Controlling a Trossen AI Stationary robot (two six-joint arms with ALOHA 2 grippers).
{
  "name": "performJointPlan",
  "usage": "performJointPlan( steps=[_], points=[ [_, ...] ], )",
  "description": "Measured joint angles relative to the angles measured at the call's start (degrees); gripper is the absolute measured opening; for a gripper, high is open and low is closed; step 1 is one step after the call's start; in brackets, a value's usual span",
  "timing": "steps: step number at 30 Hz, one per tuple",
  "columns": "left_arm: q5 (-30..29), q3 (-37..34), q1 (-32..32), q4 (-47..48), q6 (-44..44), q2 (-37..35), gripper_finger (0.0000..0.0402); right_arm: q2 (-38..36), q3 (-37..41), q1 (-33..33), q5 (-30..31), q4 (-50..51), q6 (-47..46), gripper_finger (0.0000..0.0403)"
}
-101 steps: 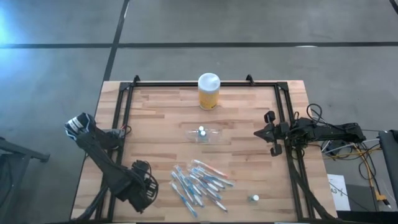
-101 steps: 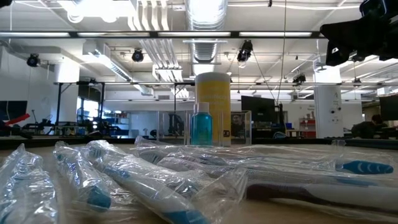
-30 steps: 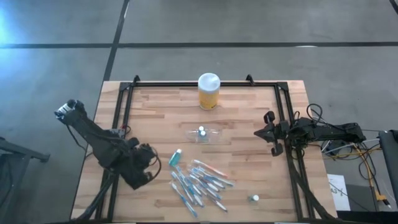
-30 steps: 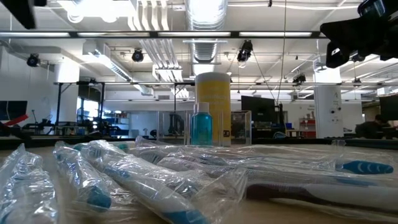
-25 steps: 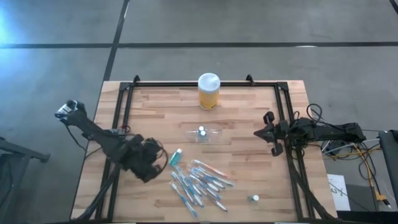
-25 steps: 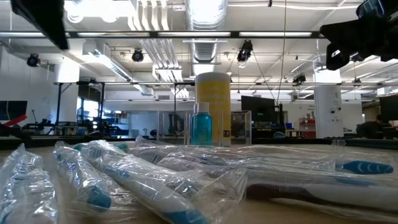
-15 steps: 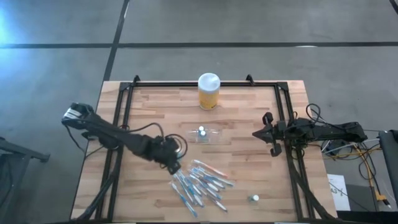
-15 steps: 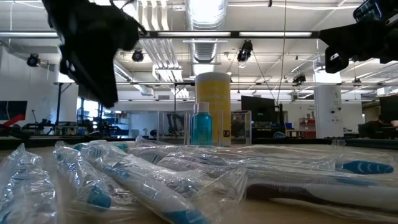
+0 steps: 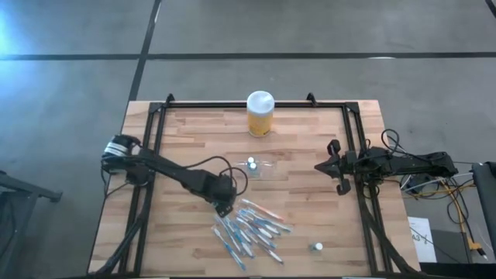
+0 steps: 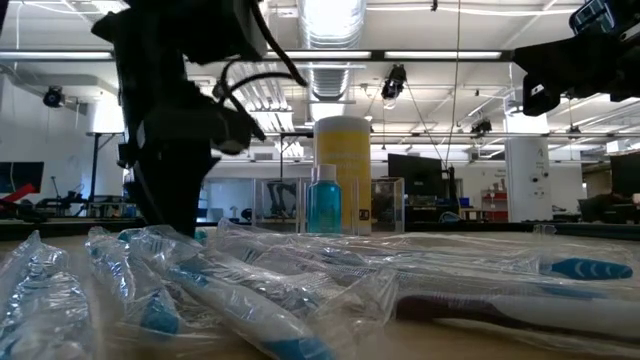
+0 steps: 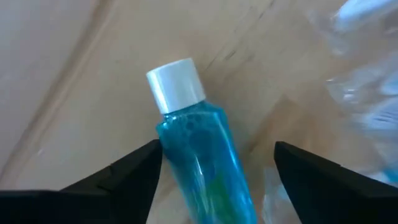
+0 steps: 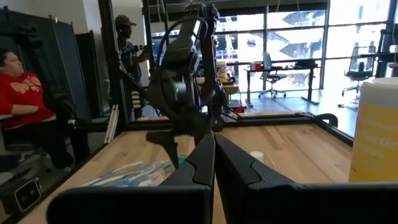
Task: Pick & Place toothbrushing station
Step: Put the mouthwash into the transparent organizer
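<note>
The toothbrushing station (image 9: 257,168), a small clear holder, stands on the wood at mid-table with two blue white-capped bottles (image 10: 323,200) upright in it. It shows in front of the yellow jar in the low view (image 10: 385,205). My left gripper (image 9: 225,199) is open and low over a third small blue bottle (image 11: 196,146) with a white cap that lies flat on the table. Its fingers (image 11: 134,171) stand on either side of the bottle. Whether they touch it I cannot tell. My right gripper (image 12: 214,155) is shut and empty at the table's right edge (image 9: 335,167).
A yellow jar with a white lid (image 9: 260,114) stands at the far edge. A heap of wrapped toothbrushes (image 9: 248,226) lies just right of and nearer than my left gripper. A small capped thing (image 9: 316,247) lies near right. A black frame (image 9: 155,124) rims the table. People show beyond it (image 12: 28,106).
My left gripper has swung from the table's near left toward the right, to the lying blue bottle beside the toothbrush heap, and has come down over it. The bottle, the holder and the toothbrushes have stayed where they were.
</note>
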State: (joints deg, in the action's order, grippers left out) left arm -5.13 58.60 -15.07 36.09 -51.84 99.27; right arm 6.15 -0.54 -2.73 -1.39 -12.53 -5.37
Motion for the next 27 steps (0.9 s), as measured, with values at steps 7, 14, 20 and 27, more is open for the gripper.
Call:
performJointPlan(
  steps=[7, 14, 20, 27],
  points=[
    [-0.08, 1.56, 0.09, 2.45, 2.66, 4.06, 0.0283, -0.02, 0.0, 0.0, 0.02, -0.04, -0.11, 0.0008],
    [0.0, 1.16, 0.18, 3.17, 6.24, 1.19, 0.0175, -0.02, 0.0, 0.0, 0.02, -0.07, 0.0, 0.0008],
    [0.07, 1.06, 0.17, 3.51, 8.82, 0.01, 0.0097, -0.02, 0.0, -0.01, 0.02, -0.04, 0.0, 0.0008],
    [-2.8, 1.1, 0.08, 3.32, 11.04, -0.79, 0.007, -0.02, 0.0, -0.01, 0.0, -0.04, 0.03, 0.0008]
  ],
)
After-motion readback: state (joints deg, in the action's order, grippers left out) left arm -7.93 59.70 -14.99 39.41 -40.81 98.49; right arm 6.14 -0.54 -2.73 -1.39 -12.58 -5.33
